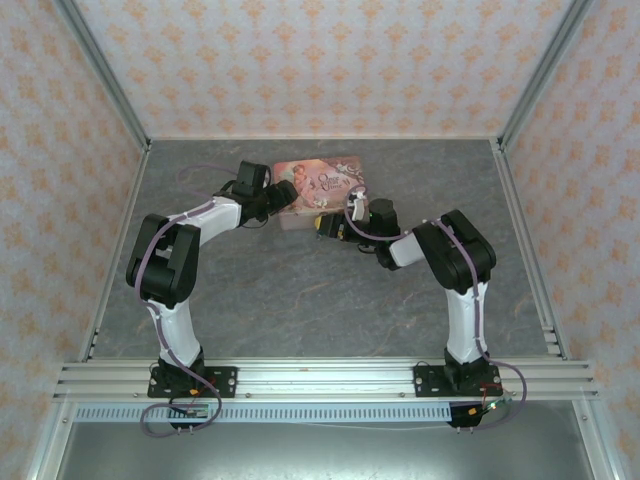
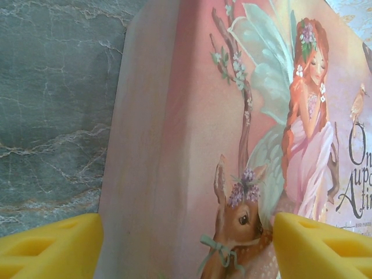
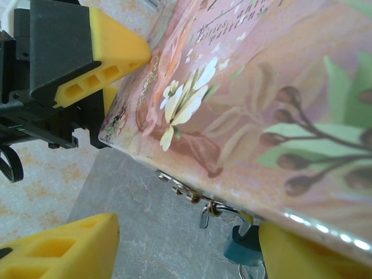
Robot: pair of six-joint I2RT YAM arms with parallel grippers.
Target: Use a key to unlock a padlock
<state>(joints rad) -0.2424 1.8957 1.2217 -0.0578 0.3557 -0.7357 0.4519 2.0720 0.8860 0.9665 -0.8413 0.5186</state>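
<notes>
The padlock point(image 3: 243, 251) is a tiny blue-green thing hanging from a small metal hasp point(image 3: 192, 195) on the front lip of the pink tin point(image 3: 261, 87). It dangles just below the tin's edge, above the grey surface point(image 1: 330, 290). How it sits in the hasp is too small to make out.

The right hand point(image 3: 189, 232) is at that front edge with its yellow fingers point(image 3: 64, 247) spread well apart and nothing clamped between them. The padlock lies in the gap, close up against the finger on the right of the wrist view. I cannot tell whether they actually touch.

The left hand point(image 2: 187, 229) is at the tin's other end, also wide open. Its two yellow fingers point(image 2: 52, 250) sit astride the tin's edge, over the painted fairy and fawn on the lid. In the right wrist view, one of its fingertips rests against the rim of the lid.

The tin lies flat toward the far middle of the surface, a dark grey marbled sheet. The two white arms point(image 1: 170, 280) bend inward to it from either side. Walls point(image 1: 320, 60) papered in a pale peach pattern close in the back and both sides, with aluminium posts in the corners. A ribbed aluminium rail point(image 1: 320, 378) runs along the near edge and carries the arm bases.
</notes>
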